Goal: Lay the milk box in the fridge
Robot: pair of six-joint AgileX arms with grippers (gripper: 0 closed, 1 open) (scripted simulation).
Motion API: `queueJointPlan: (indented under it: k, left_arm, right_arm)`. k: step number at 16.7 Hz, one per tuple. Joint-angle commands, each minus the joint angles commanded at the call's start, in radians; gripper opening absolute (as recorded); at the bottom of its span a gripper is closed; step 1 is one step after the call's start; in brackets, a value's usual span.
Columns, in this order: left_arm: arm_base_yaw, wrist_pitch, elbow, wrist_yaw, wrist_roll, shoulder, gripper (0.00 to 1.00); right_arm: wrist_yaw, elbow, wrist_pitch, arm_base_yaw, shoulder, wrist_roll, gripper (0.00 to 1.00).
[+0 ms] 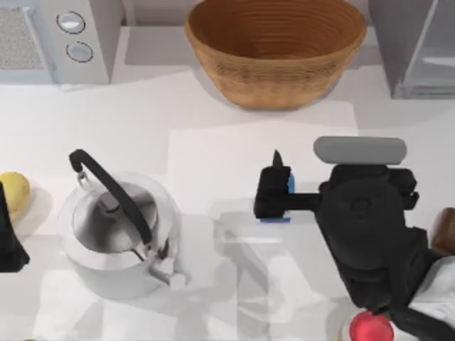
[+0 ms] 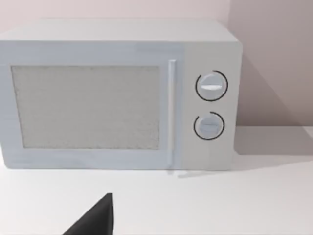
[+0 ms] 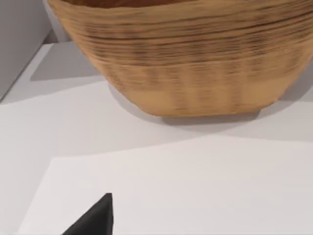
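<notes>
The milk box sits mid-table, right of centre. Just a blue edge and a blue strip of it peek out from under my right gripper. That gripper hangs to the right of the carton, with only its left finger covering it in the top view, and points toward the back of the table; its dark tip faces the basket in the right wrist view. The fridge, dark grey with a pale silvery panel, stands at the back right corner. My left arm is parked at the left edge, and the left gripper's tip faces the microwave.
A woven basket stands at the back centre and a light grey microwave at the back left. A steel kettle is front left, with a yellow object beside it. A pale grey slab, a brown item and a red item are on the right.
</notes>
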Motion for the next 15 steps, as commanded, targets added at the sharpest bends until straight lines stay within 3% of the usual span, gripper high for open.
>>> queueJointPlan:
  k: [8, 15]
  left_arm:
    - [0.0, 0.0, 0.0, 0.0, 0.0, 0.0, 1.0]
    - [0.0, 0.0, 0.0, 0.0, 0.0, 0.0, 1.0]
  right_arm:
    - [0.228, 0.146, 0.187, 0.11, 0.496, 0.022, 1.0]
    - [0.251, 0.156, 0.205, 0.106, 0.536, 0.021, 1.0]
